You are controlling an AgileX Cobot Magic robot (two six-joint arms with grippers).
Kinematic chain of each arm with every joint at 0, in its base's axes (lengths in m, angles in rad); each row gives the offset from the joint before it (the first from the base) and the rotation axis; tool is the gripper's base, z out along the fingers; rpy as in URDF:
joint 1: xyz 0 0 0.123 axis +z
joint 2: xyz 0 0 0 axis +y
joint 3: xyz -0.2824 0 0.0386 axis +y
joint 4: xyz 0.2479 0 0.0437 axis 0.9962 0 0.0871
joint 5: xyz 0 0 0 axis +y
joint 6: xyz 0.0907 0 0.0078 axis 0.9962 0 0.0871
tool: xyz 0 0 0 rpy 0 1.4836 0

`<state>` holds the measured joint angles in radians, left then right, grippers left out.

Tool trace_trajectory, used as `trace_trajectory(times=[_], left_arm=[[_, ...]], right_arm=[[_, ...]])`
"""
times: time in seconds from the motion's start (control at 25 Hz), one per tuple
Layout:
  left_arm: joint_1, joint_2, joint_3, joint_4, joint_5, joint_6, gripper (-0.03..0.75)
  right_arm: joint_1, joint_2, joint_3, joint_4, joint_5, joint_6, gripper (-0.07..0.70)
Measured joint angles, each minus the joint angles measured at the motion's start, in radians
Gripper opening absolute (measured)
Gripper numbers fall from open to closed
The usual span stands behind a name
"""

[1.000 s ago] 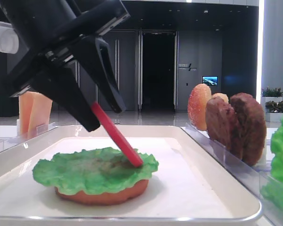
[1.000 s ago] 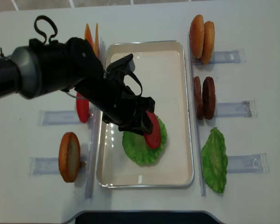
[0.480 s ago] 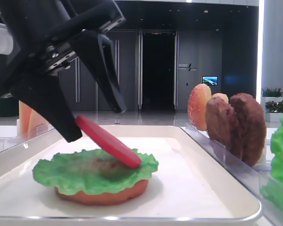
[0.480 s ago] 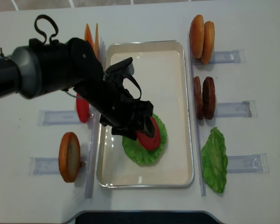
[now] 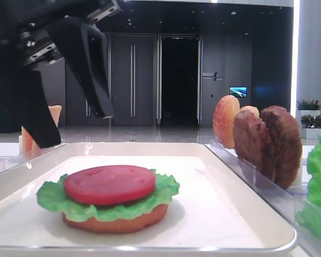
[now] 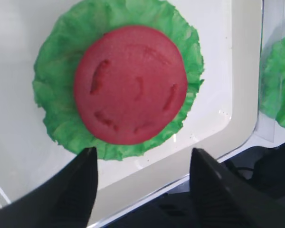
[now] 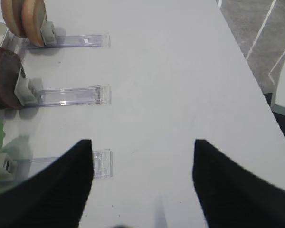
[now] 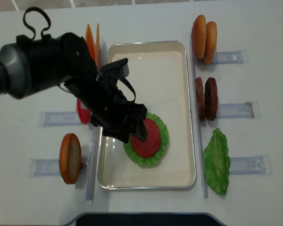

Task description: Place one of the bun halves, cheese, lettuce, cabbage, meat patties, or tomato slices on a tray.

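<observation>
**Tomato lying on the stack, left gripper standing open above it**

Taking the tray (image 8: 188, 113) as the landmark and going from its near end outward: the bun half (image 5: 115, 220) is sitting on the tray floor towards the near end, the lettuce (image 6: 57, 71) is lying over it, and the tomato slice (image 6: 130, 85) is resting flat on the lettuce, roughly centred. The left gripper (image 8: 125, 128) is hovering just above the stack with its jaws spread apart and nothing between them, touching no food. So the placing step is looking finished, and the release is done. Beside the tray's right rim, the patties (image 8: 206, 99) are standing on edge in a rack, and more buns (image 8: 203, 33) are standing further off. The right gripper (image 7: 142, 180) is waiting over bare worktop well right of the tray, jaws apart and empty. The next move is probably calling for a straight lift clear of the tomato, then a reach to another ingredient.
</observation>
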<state>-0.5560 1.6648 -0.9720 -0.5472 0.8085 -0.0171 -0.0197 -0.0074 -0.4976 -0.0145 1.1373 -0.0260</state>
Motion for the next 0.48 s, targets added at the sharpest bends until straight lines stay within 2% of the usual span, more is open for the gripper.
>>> trace_trajectory(times=[0.32, 0.48], left_arm=[[0.000, -0.015, -0.048, 0.083, 0.082, -0.061, 0.463], [0.000, -0.015, -0.105, 0.169, 0.159, -0.117, 0.463]], right_arm=[[0.000, 0.000, 0.000, 0.000, 0.000, 0.000, 0.461], [0.000, 0.000, 0.000, 0.000, 0.000, 0.000, 0.461]])
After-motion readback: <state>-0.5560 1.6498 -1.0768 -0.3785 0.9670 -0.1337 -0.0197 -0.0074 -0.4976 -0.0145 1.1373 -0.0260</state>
